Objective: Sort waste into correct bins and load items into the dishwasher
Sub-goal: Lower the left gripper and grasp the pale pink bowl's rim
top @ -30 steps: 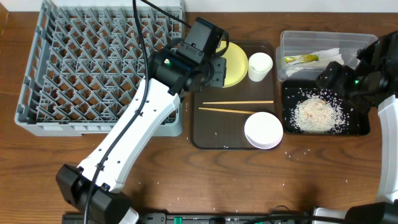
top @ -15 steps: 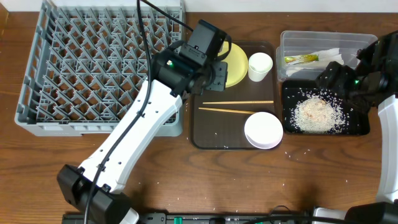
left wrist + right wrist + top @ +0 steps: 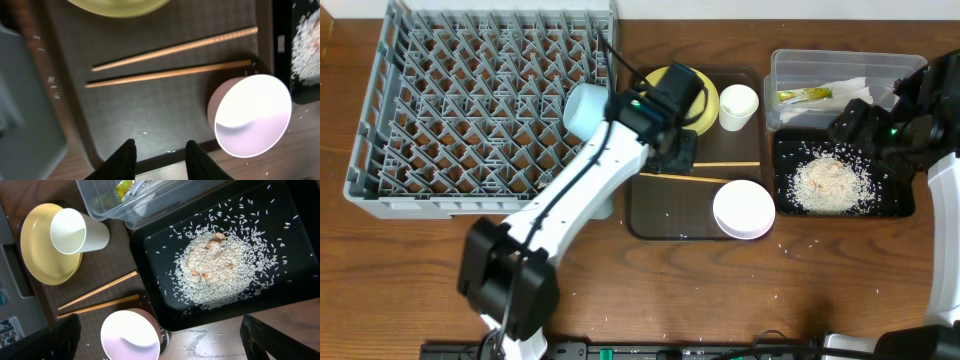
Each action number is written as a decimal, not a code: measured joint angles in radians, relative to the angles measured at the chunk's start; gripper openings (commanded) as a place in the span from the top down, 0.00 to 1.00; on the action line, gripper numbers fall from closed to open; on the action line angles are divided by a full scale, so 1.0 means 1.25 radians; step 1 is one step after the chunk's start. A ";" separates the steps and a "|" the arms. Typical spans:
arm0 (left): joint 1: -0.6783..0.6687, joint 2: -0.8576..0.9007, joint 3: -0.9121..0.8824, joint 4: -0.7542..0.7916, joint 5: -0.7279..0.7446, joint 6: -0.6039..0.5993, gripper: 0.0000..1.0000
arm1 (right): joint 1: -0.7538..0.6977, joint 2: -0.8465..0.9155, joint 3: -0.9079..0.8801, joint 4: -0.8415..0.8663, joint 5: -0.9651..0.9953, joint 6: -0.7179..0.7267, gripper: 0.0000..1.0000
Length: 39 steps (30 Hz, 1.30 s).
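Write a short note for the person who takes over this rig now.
Left gripper: open, empty, over the brown tray. Right gripper: open, empty, near the black tray.
Done: blue bowl at the rack edge; wrapper and napkins in the tub; rice in the black tray.
To do: plate, cup, white bowl, chopsticks, all on the brown tray.

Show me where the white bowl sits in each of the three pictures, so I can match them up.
Overhead: the white bowl is right of centre, on the brown tray's lower right corner.
Left wrist: it is on the right side, in the lower half.
Right wrist: it is at the bottom edge, left of centre, partly cut off.
Shared landmark: the chopsticks lie right beside it in every view.
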 measured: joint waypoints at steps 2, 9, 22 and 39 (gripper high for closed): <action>-0.017 0.024 0.000 0.008 0.009 -0.002 0.65 | 0.000 0.000 0.000 0.000 0.000 0.000 0.01; -0.073 0.109 0.000 0.040 0.022 -0.035 0.48 | 0.000 0.000 0.000 0.000 0.000 0.000 0.01; -0.117 0.159 -0.004 0.110 0.077 -0.059 0.39 | 0.000 0.000 0.000 0.000 0.000 0.000 0.01; -0.126 0.161 -0.066 0.202 0.098 -0.029 0.48 | 0.000 0.000 0.000 0.000 0.000 0.000 0.01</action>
